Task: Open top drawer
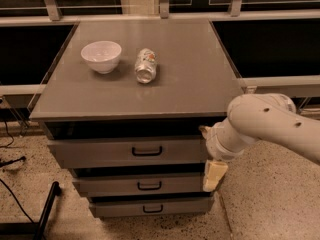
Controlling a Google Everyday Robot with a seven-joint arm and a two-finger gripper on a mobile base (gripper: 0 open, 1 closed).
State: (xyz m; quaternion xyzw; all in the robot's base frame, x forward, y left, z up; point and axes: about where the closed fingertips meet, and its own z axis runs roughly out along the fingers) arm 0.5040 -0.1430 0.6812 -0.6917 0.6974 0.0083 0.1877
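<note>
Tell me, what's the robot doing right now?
Gripper open, beside right end of top drawer. Its handle not grasped. Nothing blocking it.

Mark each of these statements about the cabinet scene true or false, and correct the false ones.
1. A white bowl sits on the cabinet top, left of the can. True.
2. The can stands upright. False: it lies on its side, apart from the bowl.
3. The gripper is clamped on the handle of the top drawer. False: it is open and sits at the right end of that drawer's front, well off the handle.
4. The gripper is lower than the cabinet top, at the cabinet's right front corner. True.
</note>
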